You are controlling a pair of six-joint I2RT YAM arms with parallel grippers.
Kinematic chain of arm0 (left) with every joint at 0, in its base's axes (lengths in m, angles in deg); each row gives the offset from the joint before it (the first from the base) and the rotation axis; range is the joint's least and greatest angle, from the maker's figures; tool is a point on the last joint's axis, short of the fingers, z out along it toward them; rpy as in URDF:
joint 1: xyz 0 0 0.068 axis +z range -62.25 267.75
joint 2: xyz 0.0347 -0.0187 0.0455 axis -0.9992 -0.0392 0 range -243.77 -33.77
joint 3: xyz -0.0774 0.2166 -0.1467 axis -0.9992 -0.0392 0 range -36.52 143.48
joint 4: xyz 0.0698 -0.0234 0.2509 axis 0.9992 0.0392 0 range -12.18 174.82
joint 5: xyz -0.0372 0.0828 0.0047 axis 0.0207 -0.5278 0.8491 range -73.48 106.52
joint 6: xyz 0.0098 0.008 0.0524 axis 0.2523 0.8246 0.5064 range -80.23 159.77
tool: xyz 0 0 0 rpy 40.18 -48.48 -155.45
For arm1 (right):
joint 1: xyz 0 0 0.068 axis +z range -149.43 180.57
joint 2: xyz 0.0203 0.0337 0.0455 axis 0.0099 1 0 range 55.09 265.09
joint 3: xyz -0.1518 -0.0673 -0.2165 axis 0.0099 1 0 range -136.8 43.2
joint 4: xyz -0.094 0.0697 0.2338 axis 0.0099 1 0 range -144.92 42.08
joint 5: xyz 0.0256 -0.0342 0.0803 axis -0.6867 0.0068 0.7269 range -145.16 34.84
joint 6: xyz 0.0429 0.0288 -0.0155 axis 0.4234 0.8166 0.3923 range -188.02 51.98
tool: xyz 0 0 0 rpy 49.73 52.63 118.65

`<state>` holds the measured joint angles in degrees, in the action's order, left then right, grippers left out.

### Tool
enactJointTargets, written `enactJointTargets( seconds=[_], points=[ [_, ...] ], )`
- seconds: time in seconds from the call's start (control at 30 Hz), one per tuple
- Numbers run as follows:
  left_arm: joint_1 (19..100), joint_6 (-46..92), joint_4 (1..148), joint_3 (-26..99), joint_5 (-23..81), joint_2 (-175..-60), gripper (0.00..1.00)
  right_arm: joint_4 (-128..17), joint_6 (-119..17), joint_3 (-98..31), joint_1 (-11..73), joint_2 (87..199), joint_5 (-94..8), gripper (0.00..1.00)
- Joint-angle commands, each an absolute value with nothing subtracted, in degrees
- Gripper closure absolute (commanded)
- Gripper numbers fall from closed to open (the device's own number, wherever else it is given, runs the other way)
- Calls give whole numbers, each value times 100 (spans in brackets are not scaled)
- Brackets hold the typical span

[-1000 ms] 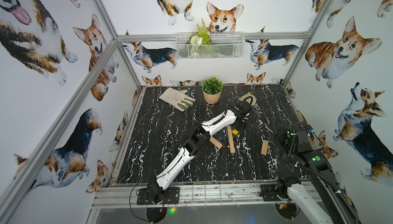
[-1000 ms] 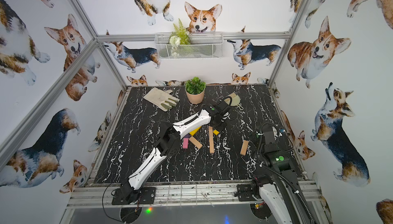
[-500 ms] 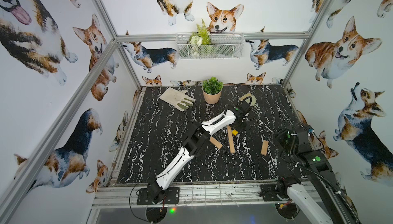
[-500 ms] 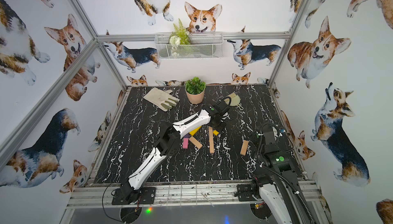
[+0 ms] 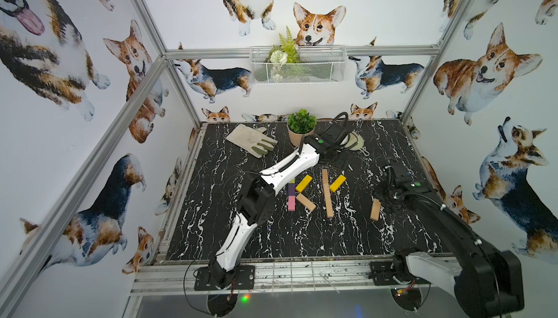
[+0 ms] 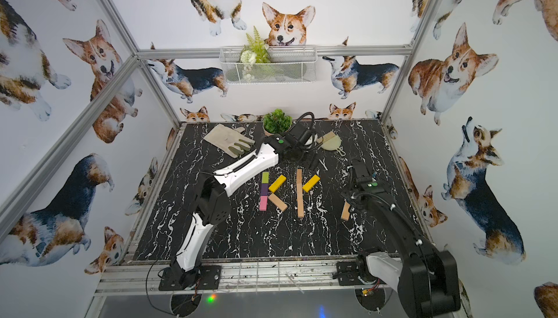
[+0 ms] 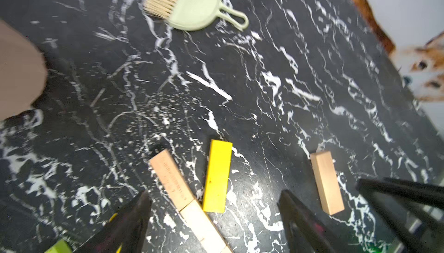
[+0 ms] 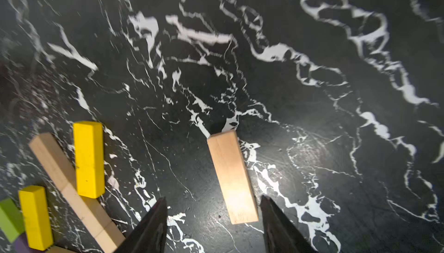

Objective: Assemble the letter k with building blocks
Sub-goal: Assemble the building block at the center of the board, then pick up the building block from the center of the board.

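In both top views a finished k (image 6: pixel 264 189) lies on the bench (image 5: pixel 211 226). In a top view my left arm (image 5: pixel 287 167) hides most of its lime bar (image 6: pixel 265 177). Beside it a second k has a tan stem (image 6: pixel 299 192) and yellow bar (image 6: pixel 311 183) but no lower leg, which I judge the only piece left. Left wrist: my left jaws hang released and empty, and the stem's near end is cut off. Right wrist: my right jaws stand apart on either side of the loose tan block (image 8: pixel 231 179), unclamped. How low they sit, I cannot tell.
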<state>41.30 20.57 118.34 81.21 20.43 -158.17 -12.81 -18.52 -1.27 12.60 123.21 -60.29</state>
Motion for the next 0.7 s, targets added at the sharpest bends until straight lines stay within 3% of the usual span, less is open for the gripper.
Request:
enactJointTargets(
  seconds=[0.0,0.03,0.47,0.67],
  points=[
    [4587,1052,10858,7056,2398,-15135,7,-967,-2544,-488,1259,12970,-5649,36],
    [4723,967,10733,6723,2407,-14903,0,-882,-2641,-576,1254,13116,-5690,36],
    [6338,1665,10946,4105,1826,-12926,0,-664,-3026,-622,1251,14052,-5641,36],
    [6832,1387,10489,3224,2121,-12365,0,-977,-3083,-524,1258,14354,-5594,44]
  ],
)
